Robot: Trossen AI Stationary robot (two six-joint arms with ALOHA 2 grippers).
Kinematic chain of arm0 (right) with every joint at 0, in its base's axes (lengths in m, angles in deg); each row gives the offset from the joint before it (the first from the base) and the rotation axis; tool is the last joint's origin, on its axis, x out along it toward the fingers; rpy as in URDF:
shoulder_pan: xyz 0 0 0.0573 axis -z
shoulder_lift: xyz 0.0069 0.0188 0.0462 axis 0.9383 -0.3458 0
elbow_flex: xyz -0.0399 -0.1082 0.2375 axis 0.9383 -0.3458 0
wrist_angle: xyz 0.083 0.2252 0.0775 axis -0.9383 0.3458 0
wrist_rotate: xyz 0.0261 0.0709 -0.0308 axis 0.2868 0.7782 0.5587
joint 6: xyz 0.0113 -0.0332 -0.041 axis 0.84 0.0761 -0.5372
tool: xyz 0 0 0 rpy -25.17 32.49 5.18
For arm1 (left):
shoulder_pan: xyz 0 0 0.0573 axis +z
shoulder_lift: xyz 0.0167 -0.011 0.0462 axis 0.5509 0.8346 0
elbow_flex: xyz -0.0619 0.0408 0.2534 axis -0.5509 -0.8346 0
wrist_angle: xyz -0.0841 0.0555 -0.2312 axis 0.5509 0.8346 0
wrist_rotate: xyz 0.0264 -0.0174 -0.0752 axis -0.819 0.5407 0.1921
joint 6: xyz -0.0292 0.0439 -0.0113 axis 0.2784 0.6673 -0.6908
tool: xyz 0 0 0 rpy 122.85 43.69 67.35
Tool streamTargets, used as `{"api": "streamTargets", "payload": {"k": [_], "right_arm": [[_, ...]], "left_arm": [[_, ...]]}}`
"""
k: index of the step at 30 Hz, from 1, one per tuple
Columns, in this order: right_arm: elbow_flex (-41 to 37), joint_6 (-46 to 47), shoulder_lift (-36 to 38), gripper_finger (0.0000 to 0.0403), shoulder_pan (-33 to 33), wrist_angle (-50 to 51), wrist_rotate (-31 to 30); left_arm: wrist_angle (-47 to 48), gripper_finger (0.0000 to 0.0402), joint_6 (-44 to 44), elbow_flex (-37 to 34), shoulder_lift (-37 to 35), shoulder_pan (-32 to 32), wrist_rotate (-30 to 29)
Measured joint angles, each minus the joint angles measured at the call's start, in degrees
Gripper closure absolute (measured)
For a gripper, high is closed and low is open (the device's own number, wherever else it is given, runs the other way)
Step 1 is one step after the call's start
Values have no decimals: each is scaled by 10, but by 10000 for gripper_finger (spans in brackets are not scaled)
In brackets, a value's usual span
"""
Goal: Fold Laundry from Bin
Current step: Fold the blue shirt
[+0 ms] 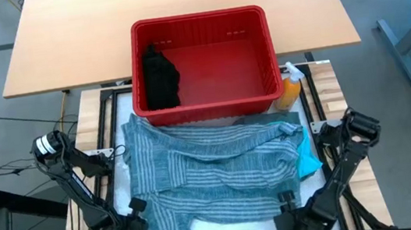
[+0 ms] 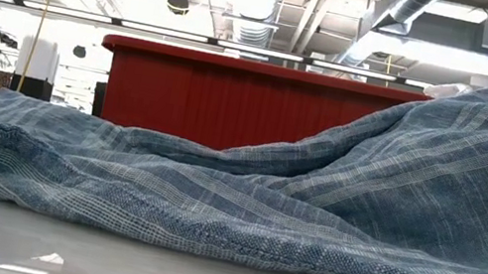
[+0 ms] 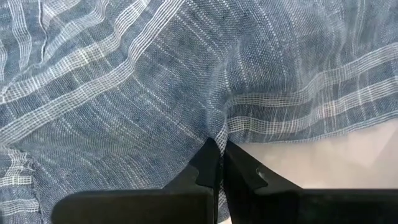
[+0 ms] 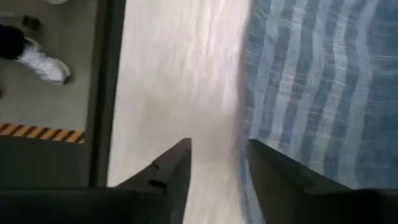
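A: What does the surface look like?

B: A pale tabletop (image 1: 227,228) with the blue-grey striped cloth (image 1: 212,169) spread across most of it. At the far edge sits the red bin (image 1: 203,64), a black garment (image 1: 160,77) in its left corner. An orange spray bottle (image 1: 290,89) stands just right of the bin, and a bright teal garment (image 1: 307,159) peeks from under the cloth's right edge.

A: And the room?

B: Ceiling ducts and strip lights beyond the bin; a white shoe (image 4: 43,65) on the floor beside hazard tape.

A: The fingers?

B: The left gripper (image 3: 219,149), near left, has its fingers pressed together, pinching the striped cloth's near edge. The right gripper (image 4: 217,155), near right, has fingers spread, one beside the cloth's edge, holding nothing.
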Motion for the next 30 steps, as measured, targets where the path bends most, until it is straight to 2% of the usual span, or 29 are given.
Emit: {"api": "streamTargets", "payload": {"k": [5, 11, 15, 21, 26, 30], "right_arm": [[-30, 47, -1, 179, -11, 4, -31], [-77, 74, -1, 188, -18, -23, -43], [-94, 92, 1, 238, -17, -22, -42], [-102, 98, 2, 381, -17, -8, -46], [-64, 97, 0, 377, -8, 23, -8], [16, 56, 1, 387, -13, 49, 47]], "left_arm": [[-1, 401, -3, 1, 0, 0, 0], [-2, 401, -19, 2, 0, 0, 2], [-21, 401, -36, 2, -1, 0, 3], [-49, 401, -59, 9, -3, 0, -25], [-35, 401, -60, 48, -35, -1, -96], [-33, 401, -71, 76, -78, -1, -101]]}}
